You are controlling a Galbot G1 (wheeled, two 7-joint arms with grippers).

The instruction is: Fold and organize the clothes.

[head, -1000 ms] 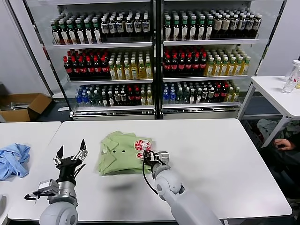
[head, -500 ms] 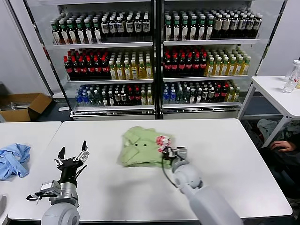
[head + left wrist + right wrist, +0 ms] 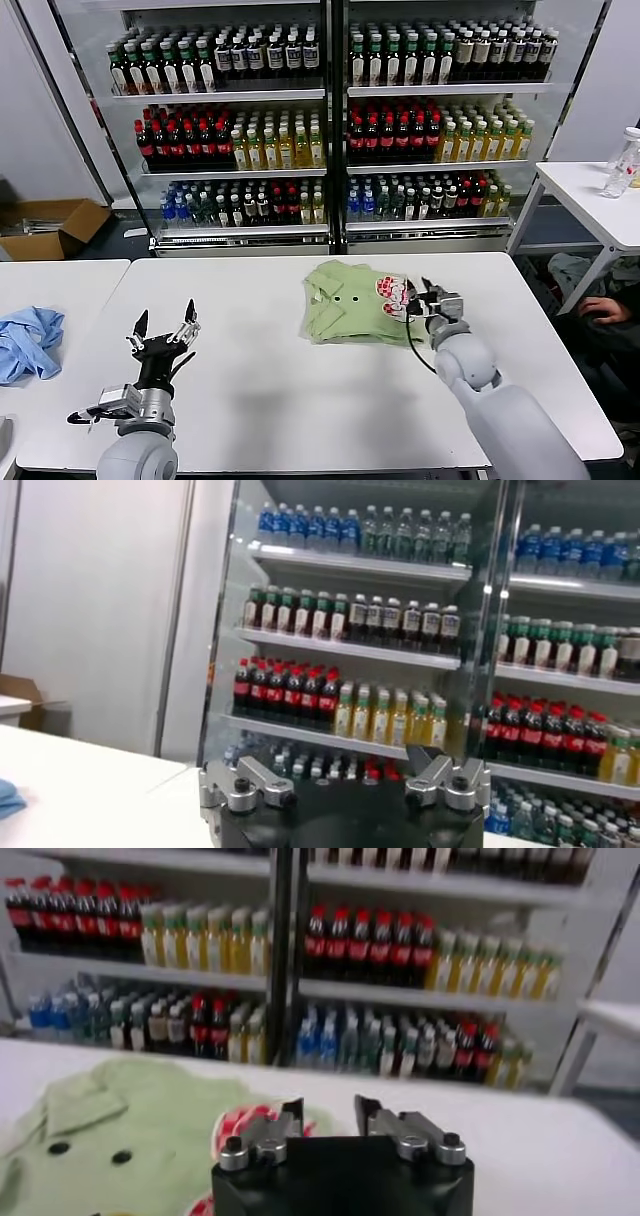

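The light green T-shirt (image 3: 350,300) lies folded on the white table (image 3: 260,400), right of its middle, with the red-and-white print (image 3: 391,291) up at its right edge. My right gripper (image 3: 420,298) sits at that edge beside the print, with its fingers apart and nothing between them. In the right wrist view the shirt (image 3: 120,1138) lies to one side of the right gripper (image 3: 328,1110), and bare table shows between the fingers. My left gripper (image 3: 163,332) is open and empty, raised over the table's front left; in the left wrist view it (image 3: 345,780) faces the bottle shelves.
A light blue garment (image 3: 28,340) lies on the neighbouring table at the left. A glass-door cooler full of bottles (image 3: 330,130) stands behind. A cardboard box (image 3: 45,228) is on the floor at left. Another table (image 3: 590,200) and a person's hand (image 3: 605,308) are at right.
My right gripper has dragged the folded shirt to the right across the table, from left of centre to right of centre, and its fingers now stand apart. The left arm shifted slightly.
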